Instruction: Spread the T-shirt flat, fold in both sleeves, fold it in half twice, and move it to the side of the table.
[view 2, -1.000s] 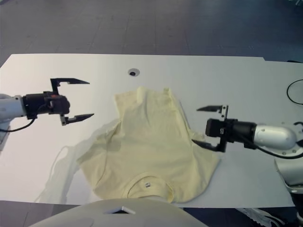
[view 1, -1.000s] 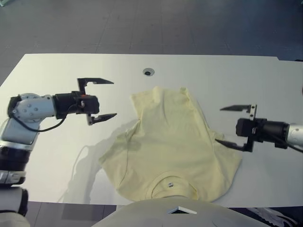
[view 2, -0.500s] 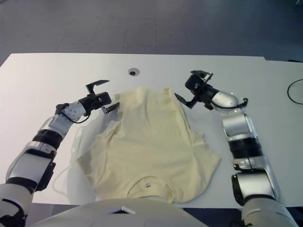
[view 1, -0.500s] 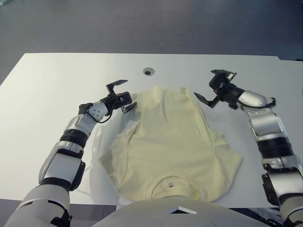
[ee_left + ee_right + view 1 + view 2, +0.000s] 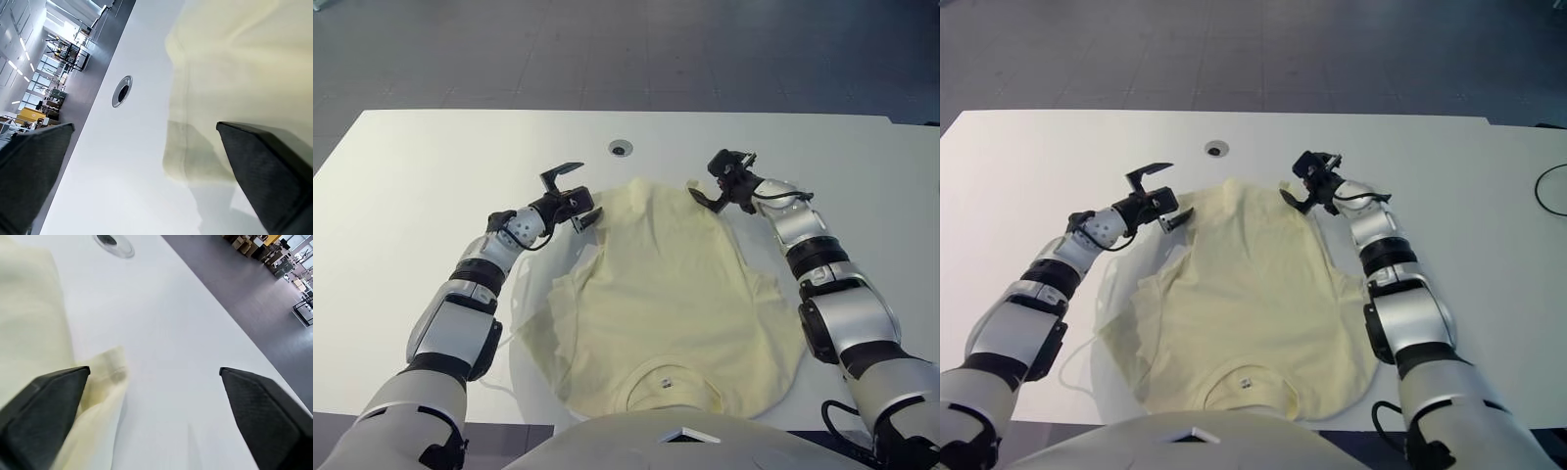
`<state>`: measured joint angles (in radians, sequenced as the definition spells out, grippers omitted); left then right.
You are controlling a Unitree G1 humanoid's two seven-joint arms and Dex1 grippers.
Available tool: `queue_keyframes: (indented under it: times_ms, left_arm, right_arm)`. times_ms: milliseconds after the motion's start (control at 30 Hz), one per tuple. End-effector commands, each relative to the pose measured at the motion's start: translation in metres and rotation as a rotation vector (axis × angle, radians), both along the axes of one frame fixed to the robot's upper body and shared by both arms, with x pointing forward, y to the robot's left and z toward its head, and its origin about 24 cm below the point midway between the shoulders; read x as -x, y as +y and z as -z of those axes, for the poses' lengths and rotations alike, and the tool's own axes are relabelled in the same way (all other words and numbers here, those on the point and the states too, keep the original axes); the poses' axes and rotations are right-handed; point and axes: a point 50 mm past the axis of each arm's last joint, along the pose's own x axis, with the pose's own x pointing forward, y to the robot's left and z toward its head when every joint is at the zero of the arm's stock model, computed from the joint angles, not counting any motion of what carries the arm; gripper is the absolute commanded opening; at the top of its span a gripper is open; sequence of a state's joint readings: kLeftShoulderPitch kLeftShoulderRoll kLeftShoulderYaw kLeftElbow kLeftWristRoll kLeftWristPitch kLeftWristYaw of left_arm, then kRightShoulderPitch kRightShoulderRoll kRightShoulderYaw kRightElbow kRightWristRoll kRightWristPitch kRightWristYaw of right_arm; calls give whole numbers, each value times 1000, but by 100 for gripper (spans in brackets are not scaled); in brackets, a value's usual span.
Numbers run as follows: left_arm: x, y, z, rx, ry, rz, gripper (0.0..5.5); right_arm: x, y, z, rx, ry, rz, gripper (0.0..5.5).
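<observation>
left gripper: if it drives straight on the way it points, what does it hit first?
Likely the T-shirt, at its far hem corner, which lies ahead of the open left gripper. Its height over the table is unclear, so it may meet the tabletop just short of the cloth.

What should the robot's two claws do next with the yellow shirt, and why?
Probably lower both and pinch the hem corners: the left gripper and right gripper hover open at the T-shirt's far corners, and the shirt lies rumpled, not flat.
</observation>
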<state>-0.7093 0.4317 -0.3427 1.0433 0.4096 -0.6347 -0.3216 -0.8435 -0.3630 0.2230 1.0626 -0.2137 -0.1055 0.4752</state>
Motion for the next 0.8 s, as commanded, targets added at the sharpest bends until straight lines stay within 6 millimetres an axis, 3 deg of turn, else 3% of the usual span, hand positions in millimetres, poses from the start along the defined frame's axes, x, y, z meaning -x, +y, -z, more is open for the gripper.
queue_keyframes:
  times_ms: [33,200,300,700,800]
  left_arm:
    - [-1,-6,-3,-31,-4,45,540]
    - [3,-6,3,-80,7,71,540]
    - [3,-3,5,-169,-19,87,540]
    - [-19,-3,-4,-416,-157,39,540]
    - [-22,-5,-5,-451,-175,36,540]
  right_arm:
    - [-6,2,-4,50,-31,16,415]
    - [-9,-1,-4,98,-52,58,330]
    - [-10,-3,-3,105,-58,96,322]
    - [-6,-22,6,156,-44,205,525]
    - [-5,-28,7,190,-50,237,537]
